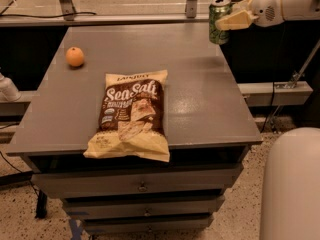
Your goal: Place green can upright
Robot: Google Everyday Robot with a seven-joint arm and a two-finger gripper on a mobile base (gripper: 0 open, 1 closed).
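Note:
The green can (218,21) is upright at the far right corner of the grey table (200,99), its silver top facing up. It is held in the air, not resting on the table. My gripper (233,19) reaches in from the right and its cream fingers (235,20) are closed around the can's right side. The white arm runs off to the upper right.
A Sea Salt chip bag (131,115) lies flat near the table's front middle. A round orange fruit (75,56) sits at the left rear. A rail runs behind the table. Part of my white arm shows at the lower right. Drawers sit under the table top.

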